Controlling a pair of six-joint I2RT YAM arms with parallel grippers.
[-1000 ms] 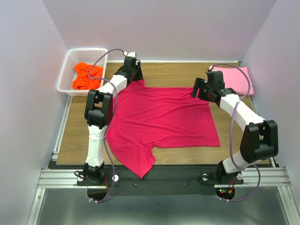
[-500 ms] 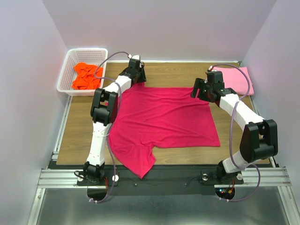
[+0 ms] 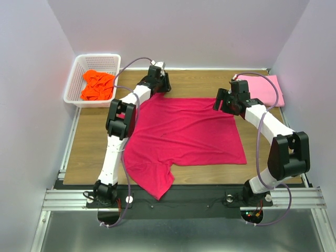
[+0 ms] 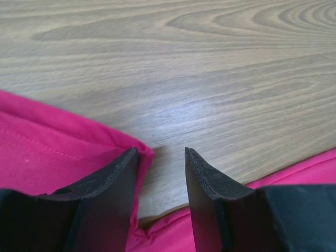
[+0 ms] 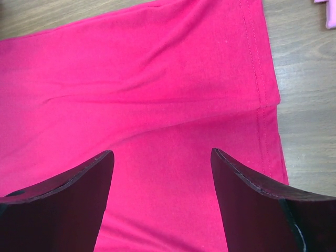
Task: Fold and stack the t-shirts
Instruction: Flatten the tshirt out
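Pale lilac walls enclose a wood-grain bench (image 3: 199, 79); the arm bases sit on a black rail at its near edge. Crimson-red t-shirt (image 3: 184, 131): largest item, spread mostly flat across the middle of the bench, with its near-left part draping past the near edge over the rail. White lattice basket (image 3: 79, 63): at the far-left corner. Light pink t-shirt (image 3: 265, 89): folded flat, far-right corner, apart from the crimson one. Bright orange t-shirt (image 3: 97, 86): crumpled inside the basket. Right pincer (image 5: 160, 155): jaws spread wide, nothing between them, hovering above the crimson shirt's far-right area, where a stitched hem runs along the cloth's right edge next to bare wood. Left pincer (image 4: 160, 155): at the crimson shirt's far-left edge, low to the bench, jaws parted with a narrow gap; bare wood and crimson cloth show in that gap. Its left finger (image 4: 113, 184) lies at a folded corner of crimson cloth, and more cloth shows beneath the right finger; no cloth is pinched.
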